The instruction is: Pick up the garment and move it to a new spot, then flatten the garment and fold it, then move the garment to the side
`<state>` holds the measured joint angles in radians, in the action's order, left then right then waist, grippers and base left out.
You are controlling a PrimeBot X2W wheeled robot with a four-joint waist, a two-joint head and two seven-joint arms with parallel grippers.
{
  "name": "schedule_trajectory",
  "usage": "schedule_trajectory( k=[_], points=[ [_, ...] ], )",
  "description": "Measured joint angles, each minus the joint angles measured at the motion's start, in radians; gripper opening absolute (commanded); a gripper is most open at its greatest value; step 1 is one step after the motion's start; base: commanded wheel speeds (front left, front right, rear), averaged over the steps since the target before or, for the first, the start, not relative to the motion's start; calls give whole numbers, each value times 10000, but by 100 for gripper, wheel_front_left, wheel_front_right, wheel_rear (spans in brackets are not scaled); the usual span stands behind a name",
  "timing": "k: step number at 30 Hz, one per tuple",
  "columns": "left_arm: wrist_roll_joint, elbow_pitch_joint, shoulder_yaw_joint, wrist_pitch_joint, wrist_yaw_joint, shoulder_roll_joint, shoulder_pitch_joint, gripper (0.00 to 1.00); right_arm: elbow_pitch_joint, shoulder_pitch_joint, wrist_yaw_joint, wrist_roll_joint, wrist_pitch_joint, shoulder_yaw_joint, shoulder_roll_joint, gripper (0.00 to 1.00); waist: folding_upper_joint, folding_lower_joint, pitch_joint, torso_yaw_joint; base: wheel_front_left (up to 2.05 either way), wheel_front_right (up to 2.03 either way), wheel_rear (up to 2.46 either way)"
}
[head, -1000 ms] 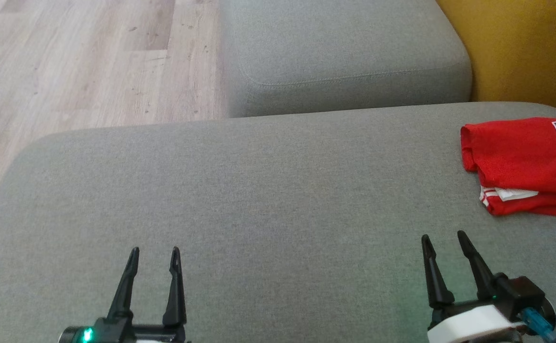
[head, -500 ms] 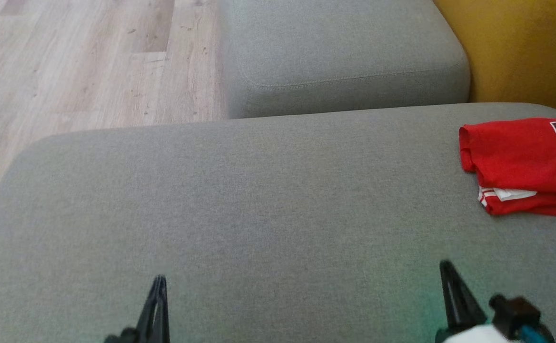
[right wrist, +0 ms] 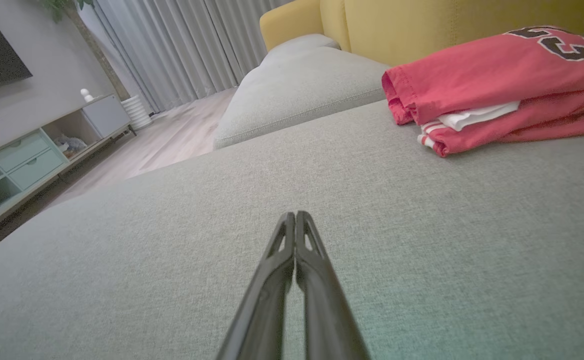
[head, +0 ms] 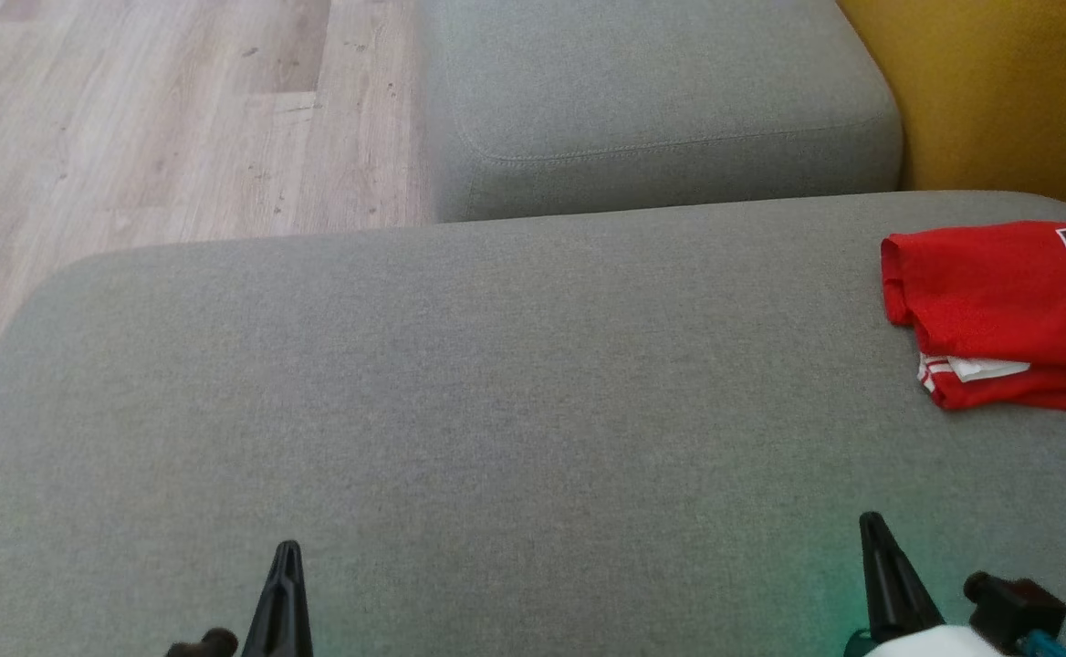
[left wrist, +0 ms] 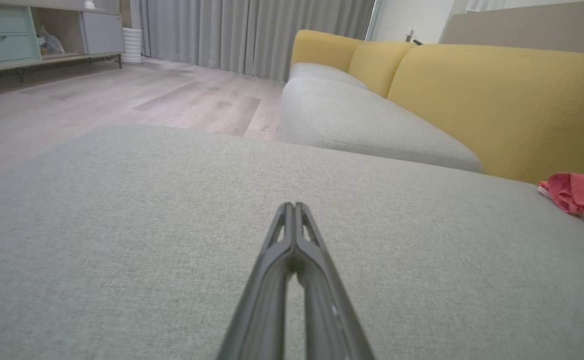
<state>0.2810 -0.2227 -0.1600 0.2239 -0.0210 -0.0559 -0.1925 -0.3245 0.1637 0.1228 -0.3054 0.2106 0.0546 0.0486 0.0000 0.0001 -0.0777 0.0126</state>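
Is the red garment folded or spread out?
Folded: the red garment lies in stacked layers on the grey cushion.

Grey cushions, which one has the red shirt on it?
The near, wide cushion right in front of the robot: the folded red shirt lies at its right end. The far cushion sits behind it, next to the wood floor.
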Motion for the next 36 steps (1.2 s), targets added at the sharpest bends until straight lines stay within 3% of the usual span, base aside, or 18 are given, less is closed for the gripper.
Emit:
schedule_trajectory(
  k=[36],
  points=[
    [4393, -161, 571, -909, 481, -23, 760, 0, 115, -689, 0, -4253, -899, -483, 2, 0, 0, 0, 261, -40, 0, 0, 0]
  ],
)
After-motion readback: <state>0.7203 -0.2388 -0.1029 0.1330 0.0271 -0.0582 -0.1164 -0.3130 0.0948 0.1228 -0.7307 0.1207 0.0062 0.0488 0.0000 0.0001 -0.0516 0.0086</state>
